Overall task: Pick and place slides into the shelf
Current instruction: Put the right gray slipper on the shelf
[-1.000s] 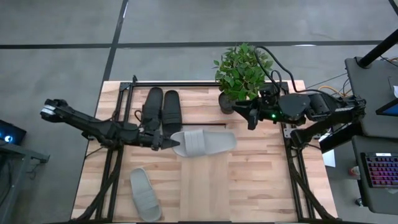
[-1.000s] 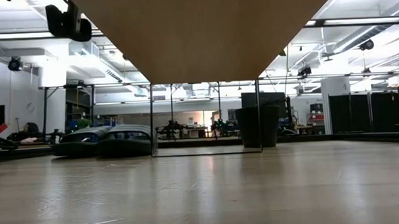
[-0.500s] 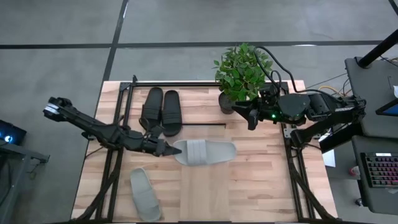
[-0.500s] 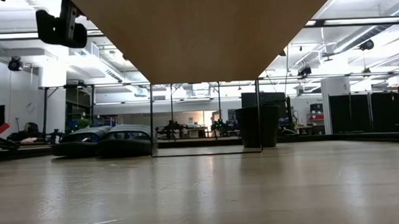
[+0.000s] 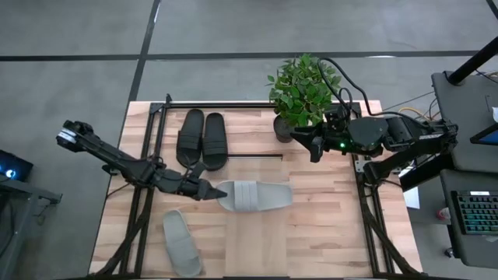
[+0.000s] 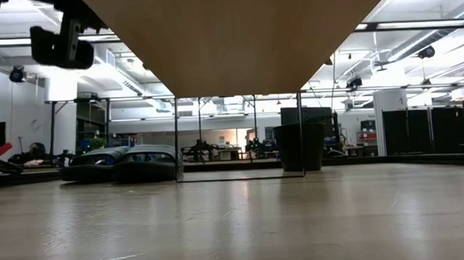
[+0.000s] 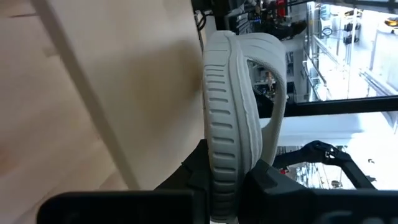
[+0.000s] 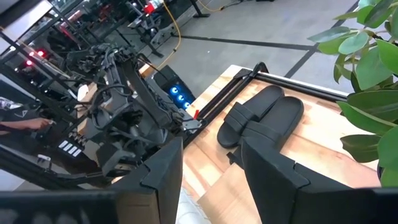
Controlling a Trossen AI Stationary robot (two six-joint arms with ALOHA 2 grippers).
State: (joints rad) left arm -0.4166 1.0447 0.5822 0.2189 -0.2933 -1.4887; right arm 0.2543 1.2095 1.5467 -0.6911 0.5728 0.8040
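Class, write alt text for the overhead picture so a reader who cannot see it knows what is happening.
Seen from above, the left gripper is shut on the end of a pale grey slide at the middle of the wooden table. A black pair lies at the far edge, another grey slide near the front, and the right gripper waits open beside a potted plant.

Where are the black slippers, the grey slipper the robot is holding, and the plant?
black slippers (image 5: 202, 138): high view, where the two straps meet.
held grey slipper (image 5: 253, 195): high view, on its wide strap.
plant (image 5: 302, 85): high view, on the leaves.
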